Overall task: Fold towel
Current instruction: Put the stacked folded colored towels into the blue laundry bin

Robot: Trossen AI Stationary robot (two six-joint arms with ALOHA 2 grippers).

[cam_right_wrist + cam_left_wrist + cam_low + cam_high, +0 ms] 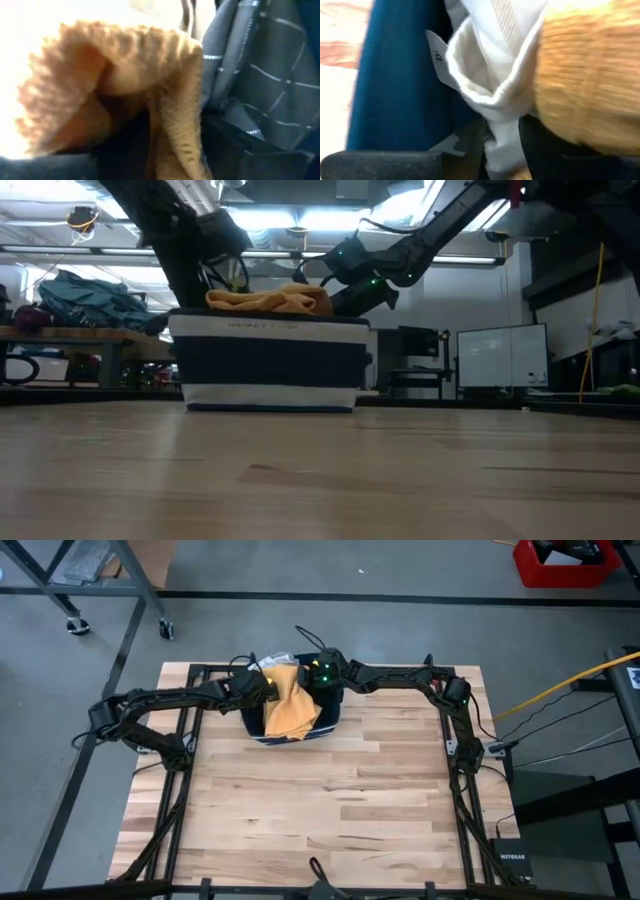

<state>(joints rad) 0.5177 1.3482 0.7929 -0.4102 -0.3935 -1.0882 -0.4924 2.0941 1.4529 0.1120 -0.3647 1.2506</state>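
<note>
The orange towel [291, 703] lies heaped in the navy-and-white striped basket [268, 366] at the far middle of the wooden surface [320, 810], reaching its near rim. The left pincer [262, 685] and right pincer [318, 675] sit at the towel's far corners; the left is closing, but whether the right is spread or pinching, I cannot tell.

Two dark, near-black jointed arms are showing: the left arm [160, 700] and the right arm [420, 675]. Each is built of slim tubular links joined by bulkier rounded housings. Green indicator lights are glowing on the right arm's wrist housing [322, 670]. Thin black cables are looping above the wrists.
</note>
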